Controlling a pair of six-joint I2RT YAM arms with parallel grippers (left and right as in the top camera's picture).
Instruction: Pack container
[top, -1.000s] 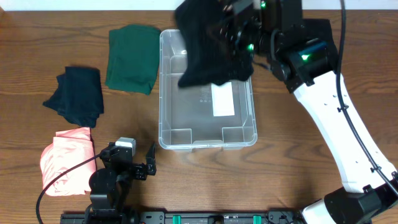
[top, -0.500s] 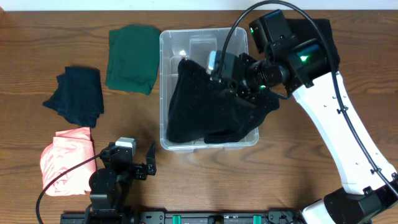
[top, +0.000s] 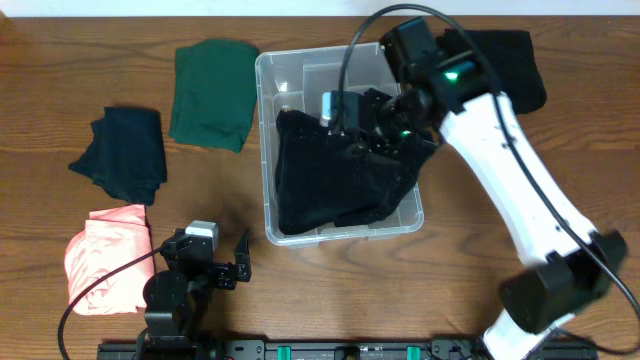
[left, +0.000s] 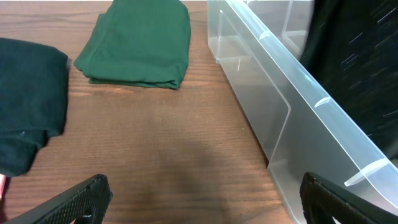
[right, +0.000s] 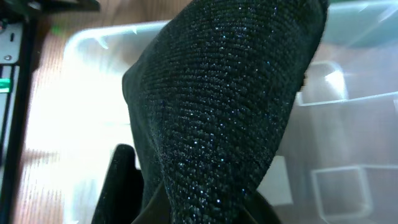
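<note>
Wood-grain table all round, with the clear plastic container sitting about dead centre, long side running 12 to 6. A black sparkly knit garment filled most of it, bunched up and lapping over the rim at around 3 o'clock.

The right gripper was above the middle of the bin. In the right wrist view the knit covered most of the bin, and the jaws were still pinched on it. The left gripper was parked at 7 o'clock from the bin, spread wide, holding nothing.

Off at 10 o'clock lay a folded green garment. A dark navy garment was at 9, and a pink garment was down at 8.

My read on the bin: light, thin-walled, slick plastic, so it'd skate on the wood if shoved. I'd grab the rolled rim on a long wall, not the flexy middle of a side panel. The knit looked limp and floppy, so a pinch on a fold should do.
</note>
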